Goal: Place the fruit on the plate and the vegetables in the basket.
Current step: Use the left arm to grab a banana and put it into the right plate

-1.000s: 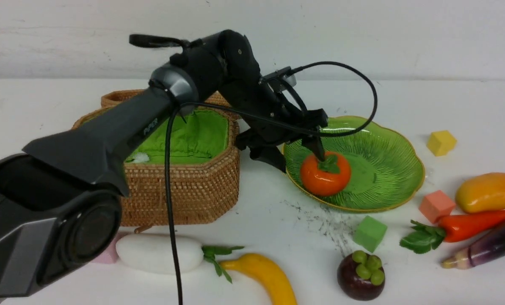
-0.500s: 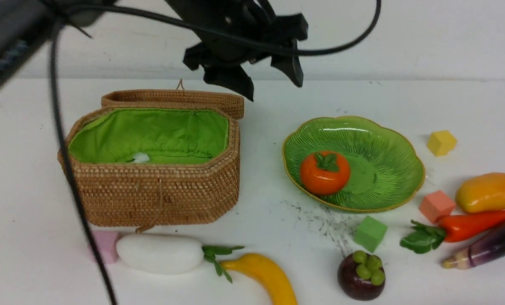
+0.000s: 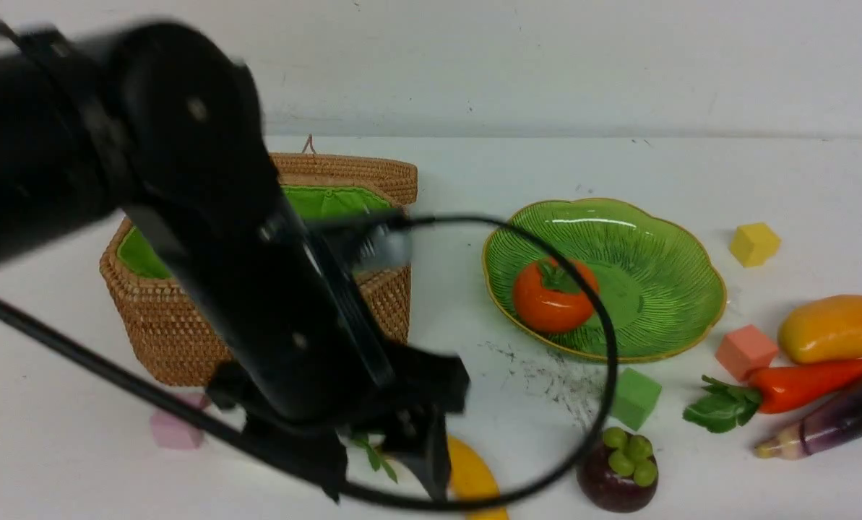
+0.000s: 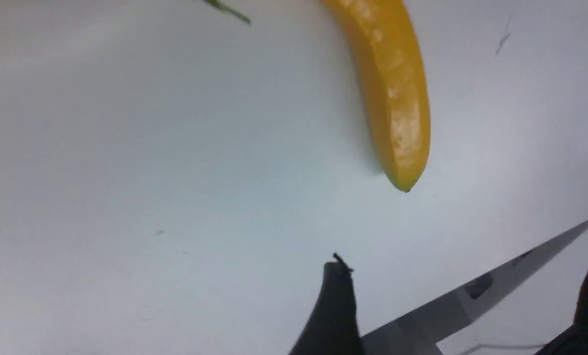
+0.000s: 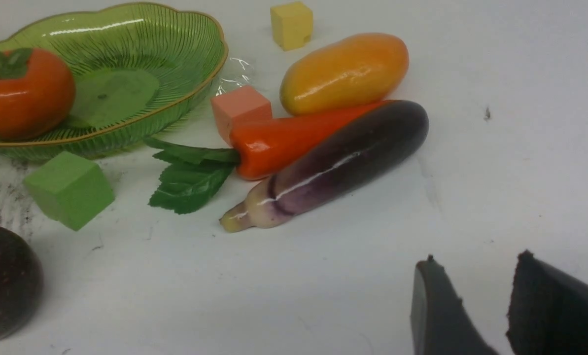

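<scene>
Left tool [image 3: 386, 480] lower centre, jaws wide apart, empty, beside yellow curved vegetable [image 3: 474, 471]. Right tool [image 5: 476, 261] jaws slightly apart, empty. Mangosteen [image 3: 616, 473], aubergine [image 3: 835, 419], pepper [image 3: 810, 383], mango [image 3: 833, 328] on counter [image 3: 474, 180], right side. Persimmon [image 3: 550, 300] in plate [image 3: 654, 253], centre right. Basket [image 3: 157, 328] open, centre left.

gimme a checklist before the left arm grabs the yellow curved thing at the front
1. Left pincer open and empty: ok.
2. Glossy yellow curved toy vegetable lying free, nothing on it: ok.
3. Yellow piece between the left fingers: not ok, it lies beyond them.
4. Brown woven wicker basket lid open, green lining showing: ok.
5. Left arm's black cable clear of the toys: cannot tell.
6. Right pincer empty, clear of the purple-white aubergine: ok.
</scene>
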### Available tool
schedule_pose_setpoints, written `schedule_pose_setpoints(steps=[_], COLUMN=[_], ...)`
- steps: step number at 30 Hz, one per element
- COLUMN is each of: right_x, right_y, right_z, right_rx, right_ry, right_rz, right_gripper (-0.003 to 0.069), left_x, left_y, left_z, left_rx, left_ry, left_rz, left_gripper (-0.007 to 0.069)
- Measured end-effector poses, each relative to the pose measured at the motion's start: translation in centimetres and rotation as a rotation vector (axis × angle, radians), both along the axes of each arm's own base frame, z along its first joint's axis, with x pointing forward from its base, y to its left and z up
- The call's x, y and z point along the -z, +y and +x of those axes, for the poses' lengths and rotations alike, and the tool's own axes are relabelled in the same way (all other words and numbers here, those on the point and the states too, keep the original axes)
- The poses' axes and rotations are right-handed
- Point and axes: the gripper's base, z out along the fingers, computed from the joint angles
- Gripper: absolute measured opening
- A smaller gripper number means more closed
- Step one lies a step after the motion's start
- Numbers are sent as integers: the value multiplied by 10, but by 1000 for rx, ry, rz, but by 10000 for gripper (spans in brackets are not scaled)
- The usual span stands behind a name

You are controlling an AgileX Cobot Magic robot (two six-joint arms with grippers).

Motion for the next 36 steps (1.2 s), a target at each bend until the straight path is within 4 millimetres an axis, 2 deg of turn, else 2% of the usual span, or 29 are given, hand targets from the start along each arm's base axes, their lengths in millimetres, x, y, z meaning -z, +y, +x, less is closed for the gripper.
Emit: schedule_pose_setpoints(steps=[1,2,4,5,13,18,21,27,30,34,36], right_x=[0,0,0,0,0,0,0,0,0,0,0], right_y=[0,0,0,0,0,0,0,0,0,0,0], right_z=[0,0,0,0,0,0,0,0,0,0,0], right_rx=[0,0,0,0,0,0,0,0,0,0,0], right_ry=[0,0,0,0,0,0,0,0,0,0,0], right_rz=[0,0,0,0,0,0,0,0,0,0,0], right_gripper=[243,243,243,243,243,243,243,243,243,243,243], left_x=[16,23,36,49,103,127,137,139,139,141,141], left_y=[-10,-16,-24,-33,-53,-61,-63,-64,-64,-66,-68], left_z=[-5,-6,-2,5,34,45,48,49,47,40,36], left_rx=[-17,-32,-69,-109,-267,-311,-320,-322,-309,-241,-182], left_ry=[18,21,15,3,-1,-15,-15,-17,0,70,97], left_rz=[15,22,32,36,32,21,23,21,24,28,18], left_gripper=[593,593,593,593,593,593,591,552,481,302,303])
